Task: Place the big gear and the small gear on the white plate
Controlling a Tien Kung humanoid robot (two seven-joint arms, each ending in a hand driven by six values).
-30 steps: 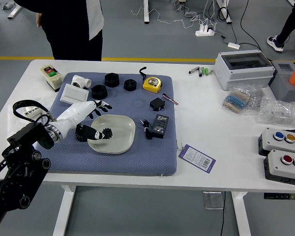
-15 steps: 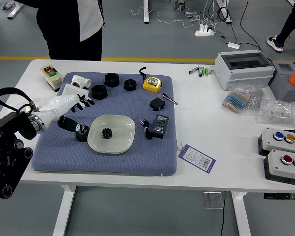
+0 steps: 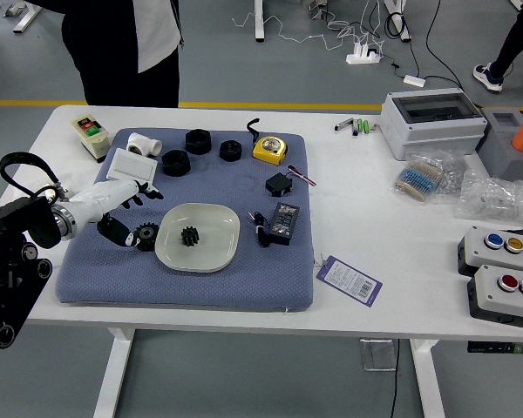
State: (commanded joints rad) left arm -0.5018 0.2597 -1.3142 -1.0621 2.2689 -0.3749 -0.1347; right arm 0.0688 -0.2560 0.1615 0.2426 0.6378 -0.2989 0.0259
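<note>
Toward the left edge of the tabletop (image 3: 366,248), the left hand (image 3: 112,198) is empty, fingers apart, near the big gear (image 3: 146,236) just outside the white plate (image 3: 220,252), where the small gear (image 3: 190,236) sits, so grasping the big gear seems next.

Switch box (image 3: 92,138) far left. Tape measure (image 3: 269,149) on far part of mat (image 3: 244,292), power brick (image 3: 284,224) nearer. Purple tag (image 3: 350,280) right of mat. Button boxes (image 3: 506,294) near right. Person (image 3: 113,52) beyond table (image 3: 375,244), left.
</note>
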